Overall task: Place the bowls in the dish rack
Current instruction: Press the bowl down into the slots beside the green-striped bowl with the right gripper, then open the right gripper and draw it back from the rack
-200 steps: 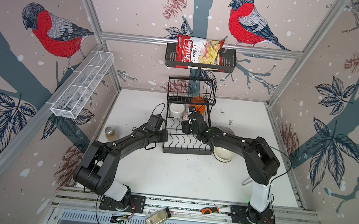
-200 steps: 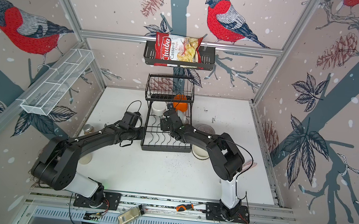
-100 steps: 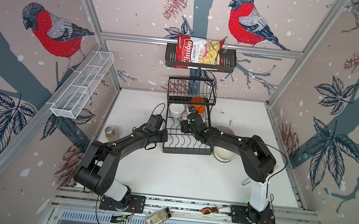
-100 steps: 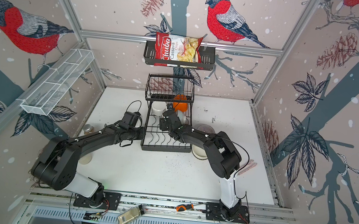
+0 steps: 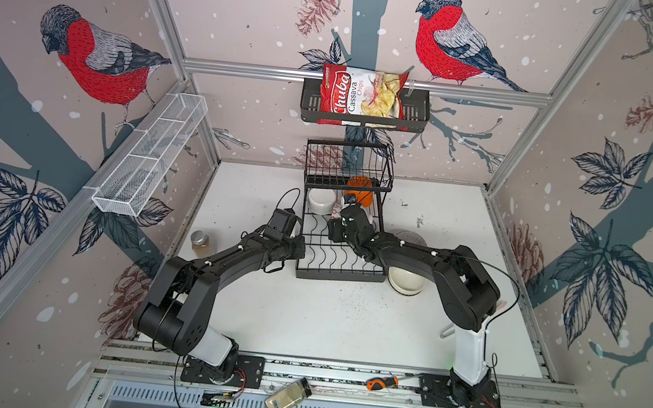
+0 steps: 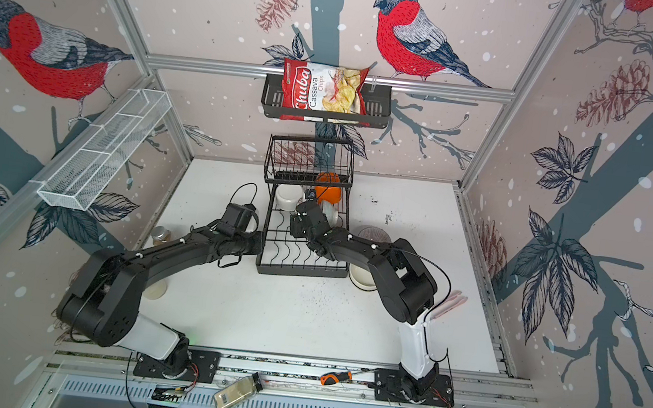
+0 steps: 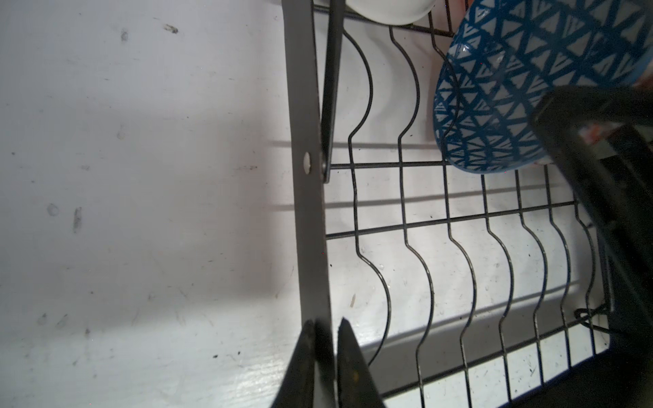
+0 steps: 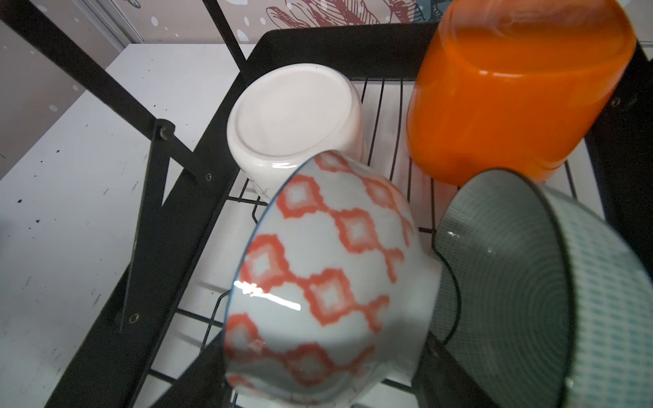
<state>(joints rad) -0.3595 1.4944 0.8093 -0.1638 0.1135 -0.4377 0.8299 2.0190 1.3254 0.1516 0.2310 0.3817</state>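
White tabletop (image 5: 324, 318), dish rack (image 5: 337, 276), bird-print walls (image 5: 254, 16)

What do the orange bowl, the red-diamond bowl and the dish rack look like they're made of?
The orange bowl is probably plastic: smooth, slightly translucent, soft highlights. The red-diamond bowl is likely glazed ceramic: sharp glossy reflection, printed pattern. The dish rack seems metal: thin bent wires, flat riveted bars, dark matte coating.

White table (image 5: 324, 322) carries the black dish rack (image 5: 339, 277); a white bowl (image 5: 405, 284) sits just beside it; a jar (image 5: 200, 241) stands apart.
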